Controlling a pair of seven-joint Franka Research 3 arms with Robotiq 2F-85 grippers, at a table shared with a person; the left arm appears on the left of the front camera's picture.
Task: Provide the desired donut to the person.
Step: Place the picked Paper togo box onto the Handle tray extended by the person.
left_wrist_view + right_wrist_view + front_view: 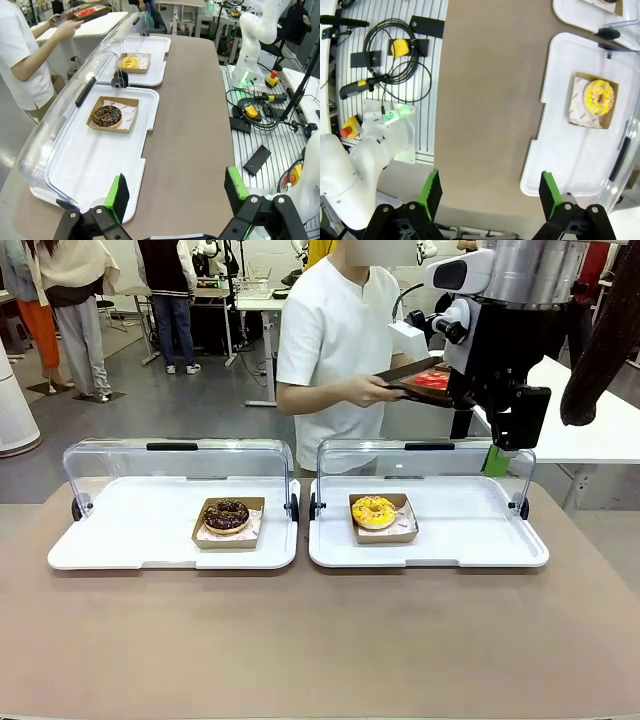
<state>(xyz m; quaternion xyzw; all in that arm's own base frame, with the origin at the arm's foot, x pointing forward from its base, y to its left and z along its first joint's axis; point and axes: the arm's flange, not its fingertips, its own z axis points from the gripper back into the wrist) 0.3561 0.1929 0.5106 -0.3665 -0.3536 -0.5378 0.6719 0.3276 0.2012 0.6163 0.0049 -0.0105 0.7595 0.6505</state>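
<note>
A chocolate donut [227, 515] in a cardboard holder lies on the left white tray [120, 545]. A yellow sprinkled donut [374, 511] in its own holder lies on the right white tray [470, 545]. Both clear lids stand raised. The person [335, 335] in a white shirt stands behind the trays, turned to the side, holding a dark board [425, 380] with something red on it. My right gripper [490, 192] hangs open high above the table edge, near the yellow donut [599, 97]. My left gripper [177, 192] is open and empty above the left tray's end, with the chocolate donut [106, 116] ahead.
My right arm's wrist [500, 350] rises at the upper right of the front view, above the right lid [430, 465]. A white side table [590, 420] stands behind it. Cables and controllers [395, 50] lie on the slatted base beside the brown tabletop [320, 640].
</note>
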